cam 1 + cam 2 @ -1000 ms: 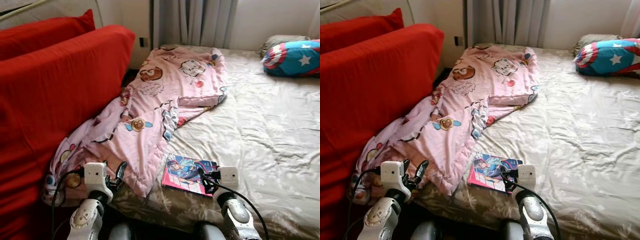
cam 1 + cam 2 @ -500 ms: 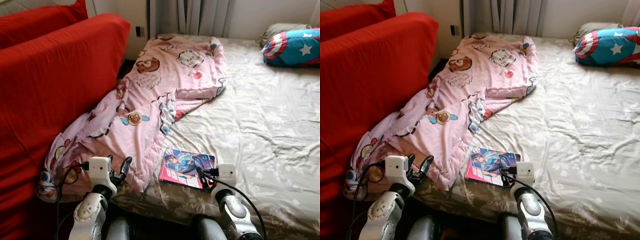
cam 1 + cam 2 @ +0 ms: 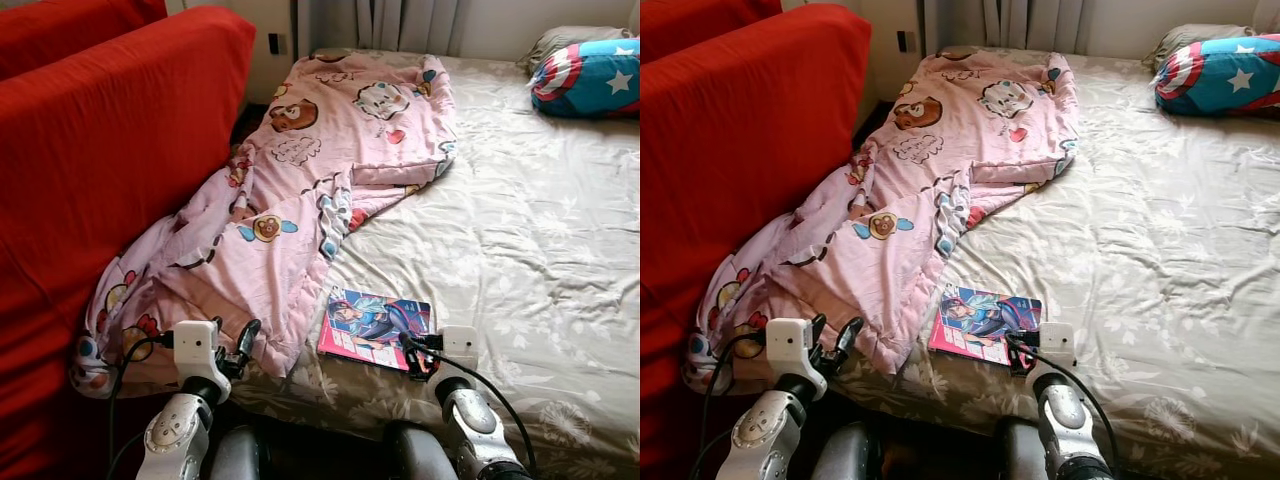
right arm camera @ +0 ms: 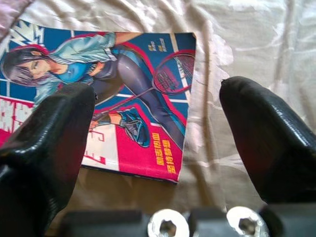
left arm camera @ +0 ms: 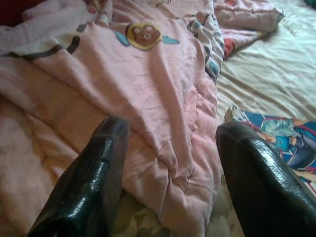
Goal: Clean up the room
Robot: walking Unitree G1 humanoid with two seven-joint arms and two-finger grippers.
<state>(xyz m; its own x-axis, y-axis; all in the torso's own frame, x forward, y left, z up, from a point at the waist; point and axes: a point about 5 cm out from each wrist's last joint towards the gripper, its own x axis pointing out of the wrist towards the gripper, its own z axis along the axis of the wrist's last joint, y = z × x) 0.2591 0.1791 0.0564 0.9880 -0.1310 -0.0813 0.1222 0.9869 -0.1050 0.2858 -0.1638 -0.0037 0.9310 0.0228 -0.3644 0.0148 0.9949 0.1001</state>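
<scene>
pink cartoon blanket [image 3: 300,190] on bed [image 3: 540,260] beside comic book [image 3: 375,327]; right gripper [image 4: 158,148] wide over book's corner, left gripper [image 5: 168,173] wide over blanket.

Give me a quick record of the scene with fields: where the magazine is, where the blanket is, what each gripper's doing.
magazine: flat on the bed, near its front edge, beside the blanket
blanket: pink, crumpled along the bed's left side against the red sofa
right gripper: open, poised over the magazine's corner
left gripper: open, at the blanket's lower edge
pillow: far right corner
</scene>
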